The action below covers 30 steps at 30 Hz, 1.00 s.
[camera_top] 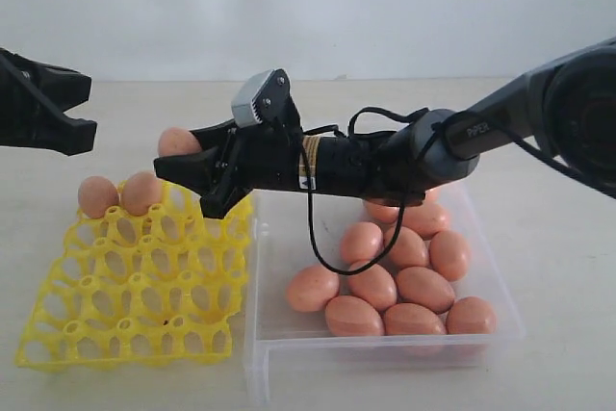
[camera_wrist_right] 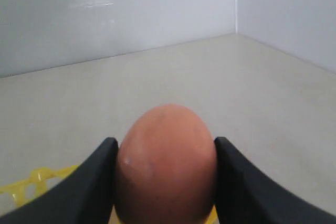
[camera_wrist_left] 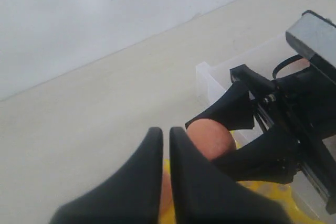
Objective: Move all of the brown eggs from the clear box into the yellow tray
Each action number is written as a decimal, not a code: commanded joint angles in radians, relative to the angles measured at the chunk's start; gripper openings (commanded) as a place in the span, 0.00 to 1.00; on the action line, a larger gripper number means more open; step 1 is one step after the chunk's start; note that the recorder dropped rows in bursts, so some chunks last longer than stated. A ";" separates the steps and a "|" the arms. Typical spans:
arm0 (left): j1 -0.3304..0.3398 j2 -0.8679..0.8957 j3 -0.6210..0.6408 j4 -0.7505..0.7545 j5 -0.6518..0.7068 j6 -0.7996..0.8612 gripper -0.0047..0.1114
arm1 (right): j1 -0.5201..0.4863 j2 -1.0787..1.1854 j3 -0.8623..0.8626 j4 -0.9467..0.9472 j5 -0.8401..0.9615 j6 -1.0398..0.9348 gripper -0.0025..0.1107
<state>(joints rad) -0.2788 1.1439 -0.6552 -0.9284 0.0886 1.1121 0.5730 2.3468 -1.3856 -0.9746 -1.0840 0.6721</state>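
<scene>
My right jaws grasp one brown egg across its middle, above the far side of the yellow tray; my left jaws are clenched on nothing. Most of the other brown eggs lie in the clear box. They look light, smooth and brittle, so I'd pinch each gently at its widest part.

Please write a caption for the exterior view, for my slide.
Right gripper holds a brown egg near the yellow tray's back row, where two eggs sit; many eggs remain in the clear box.
</scene>
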 commanded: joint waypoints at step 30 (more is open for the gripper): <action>0.000 -0.008 0.005 0.005 -0.039 0.017 0.07 | -0.003 0.158 -0.184 -0.118 0.118 0.076 0.02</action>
<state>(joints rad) -0.2788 1.1439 -0.6552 -0.9213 0.0641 1.1258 0.5723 2.4931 -1.5739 -1.0432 -1.0305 0.7438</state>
